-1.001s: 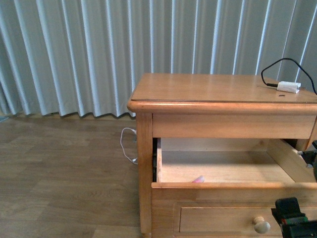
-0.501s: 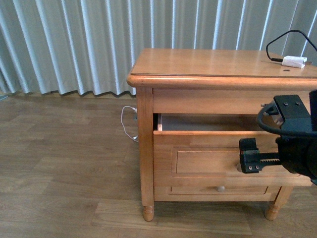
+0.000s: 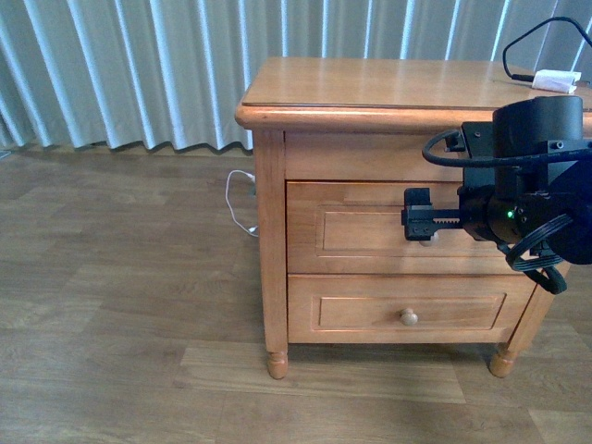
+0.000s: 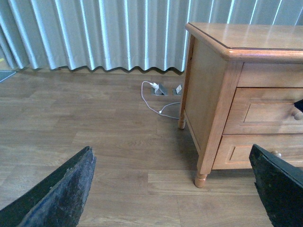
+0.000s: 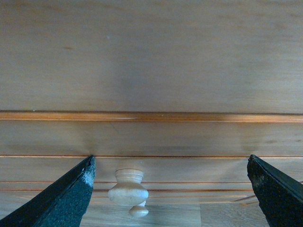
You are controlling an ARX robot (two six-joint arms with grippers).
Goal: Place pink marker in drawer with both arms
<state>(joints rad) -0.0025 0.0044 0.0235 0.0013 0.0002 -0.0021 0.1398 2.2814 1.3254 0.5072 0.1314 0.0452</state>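
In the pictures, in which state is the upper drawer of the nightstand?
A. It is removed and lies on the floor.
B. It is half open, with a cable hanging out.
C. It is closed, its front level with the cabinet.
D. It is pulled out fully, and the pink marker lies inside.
C: in the front view the upper drawer sits flush in the nightstand, with the right gripper open in front of its knob.
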